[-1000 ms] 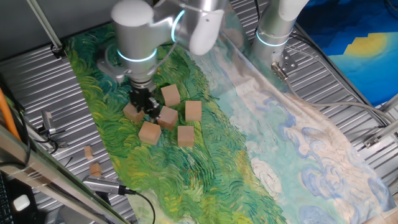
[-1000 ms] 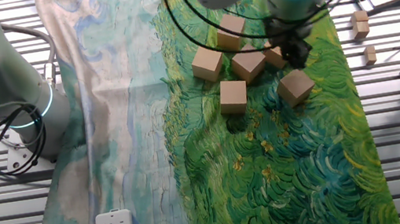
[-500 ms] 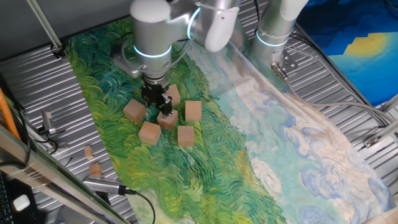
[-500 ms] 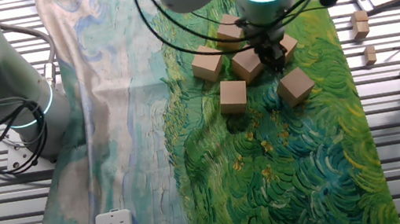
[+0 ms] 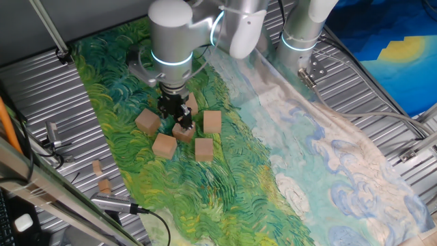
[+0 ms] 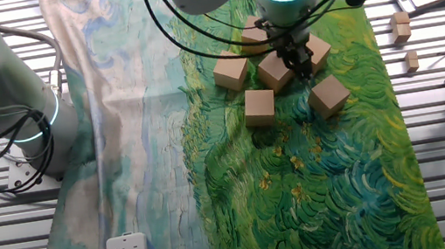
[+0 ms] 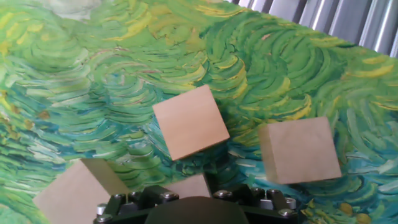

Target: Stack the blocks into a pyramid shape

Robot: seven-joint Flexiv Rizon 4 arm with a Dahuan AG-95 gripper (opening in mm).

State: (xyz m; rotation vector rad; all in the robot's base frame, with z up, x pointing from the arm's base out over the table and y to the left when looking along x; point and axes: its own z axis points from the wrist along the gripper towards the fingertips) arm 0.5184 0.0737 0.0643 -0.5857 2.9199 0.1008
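We are looking at six blocks lying on a green swirl-patterned painted cloth [image 5: 225, 198] that is covering the slatted metal worktop [image 5: 41, 89], none of them stacked. In one fixed view, the left block [image 5: 147, 121] is sitting apart at the edge of the group, the near-left block [image 5: 164, 145] and the near-right block [image 5: 203, 149] are lying closest to the camera, the right block [image 5: 212, 121] is standing just past them, the centre block [image 5: 183, 130] is sitting in the middle, and the far block [image 5: 190, 103] is showing partly behind the arm.

The gripper [image 5: 175, 115] is hanging straight down low over the middle of the group, between the centre block and the far block. The jaws are spread and are not pinching anything; the dark fingers are showing against the pale centre block, and the hand view is showing only the gripper's base at its lower edge.

In the hand view we are seeing one tilted block [image 7: 190, 121] in the middle and another block [image 7: 300, 150] to its right, well apart from it.

Two small tan wooden bits [image 5: 100, 175] are lying on the bare slats beside the cloth. A second robot arm [image 5: 304, 27] is standing at the far side.
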